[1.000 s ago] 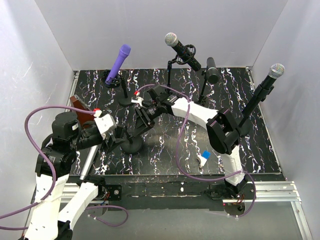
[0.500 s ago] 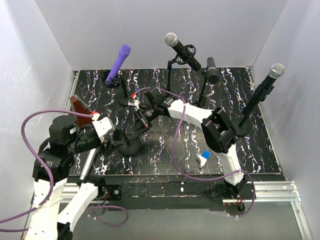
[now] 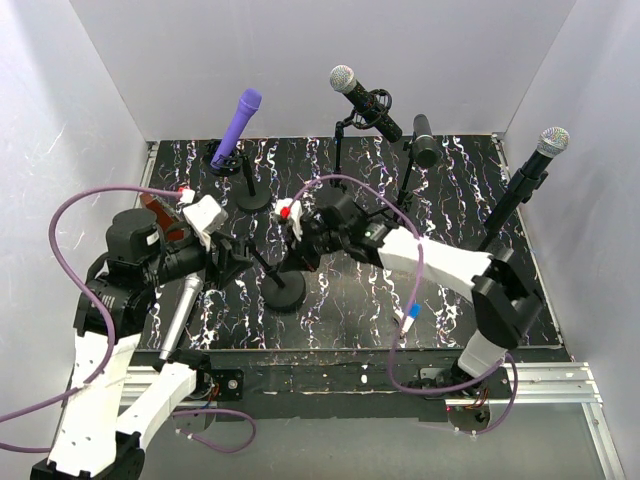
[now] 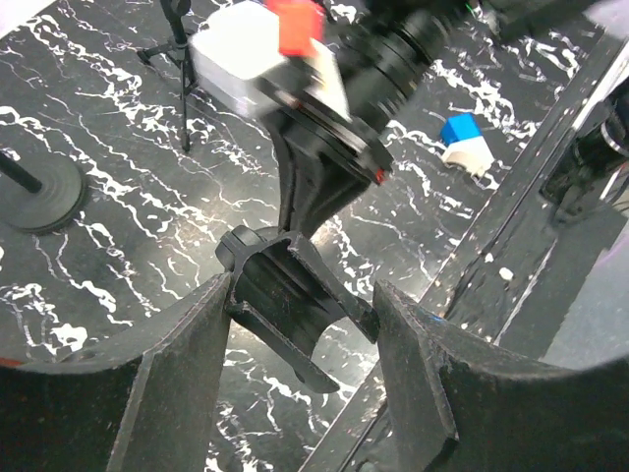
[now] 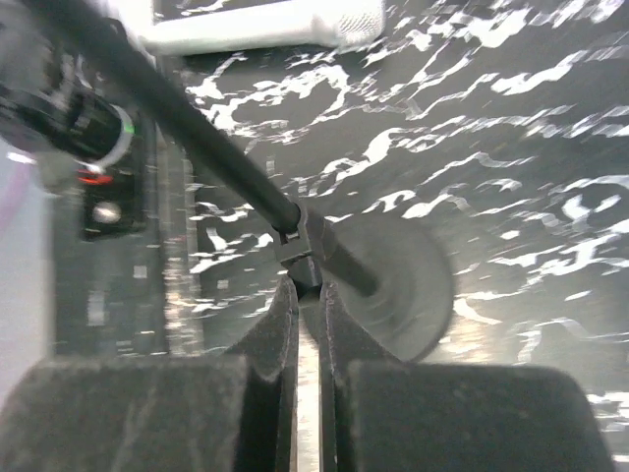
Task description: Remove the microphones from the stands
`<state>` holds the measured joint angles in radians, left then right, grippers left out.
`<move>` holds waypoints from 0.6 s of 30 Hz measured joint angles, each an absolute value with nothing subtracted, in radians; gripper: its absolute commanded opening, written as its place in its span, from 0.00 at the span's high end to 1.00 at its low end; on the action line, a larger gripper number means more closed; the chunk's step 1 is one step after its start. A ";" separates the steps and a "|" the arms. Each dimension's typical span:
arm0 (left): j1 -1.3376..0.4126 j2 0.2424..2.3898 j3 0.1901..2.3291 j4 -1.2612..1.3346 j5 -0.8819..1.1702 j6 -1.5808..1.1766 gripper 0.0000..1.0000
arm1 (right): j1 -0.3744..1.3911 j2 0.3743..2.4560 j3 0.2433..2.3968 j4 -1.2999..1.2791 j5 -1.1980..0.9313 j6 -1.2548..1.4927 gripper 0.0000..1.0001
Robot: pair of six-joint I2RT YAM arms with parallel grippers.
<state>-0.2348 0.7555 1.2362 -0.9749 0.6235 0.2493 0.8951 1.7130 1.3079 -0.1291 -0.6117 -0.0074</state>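
Note:
A short black stand has its round base on the marbled mat, and its rod slants up left to an empty U-shaped clip. My left gripper is shut on that clip, one finger on each side. My right gripper is shut, its tips pinching the small lug under the collar of the stand's rod. A silver microphone lies on the mat's front left, apart from the stand and partly under my left arm.
Other stands at the back carry a purple microphone, a silver-headed one, a black one and, at the right, a tall one. A blue-and-white block lies front right. A brown object sits at the left.
My right gripper went from open to shut on the stand's rod while turning. The stand's base slid slightly right. My left gripper kept its hold on the clip.

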 measured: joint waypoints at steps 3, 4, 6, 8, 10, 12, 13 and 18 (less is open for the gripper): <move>-0.233 0.782 1.242 -0.949 0.628 0.215 0.82 | 0.948 1.617 1.170 0.019 -0.472 -0.206 0.99; -0.232 0.786 1.242 -0.945 0.630 0.207 0.83 | 0.965 1.601 1.129 0.073 -0.441 -0.281 0.99; -0.231 0.798 1.241 -0.941 0.630 0.195 0.84 | 1.002 1.590 1.050 0.204 -0.387 -0.432 0.99; -0.230 0.806 1.237 -0.936 0.630 0.188 0.85 | 1.034 1.591 0.966 0.350 -0.356 -0.625 0.99; -0.229 0.810 1.227 -0.925 0.629 0.178 0.86 | 1.055 1.602 0.861 0.542 -0.345 -0.846 0.99; -0.224 0.807 1.217 -0.906 0.627 0.171 0.86 | 1.060 1.626 0.822 0.652 -0.346 -0.975 0.90; -0.221 0.806 1.211 -0.898 0.627 0.170 0.85 | 1.060 1.639 0.815 0.685 -0.346 -1.025 0.79; -0.219 0.804 1.194 -0.868 0.628 0.168 0.84 | 1.047 1.644 0.791 0.756 -0.345 -1.170 0.41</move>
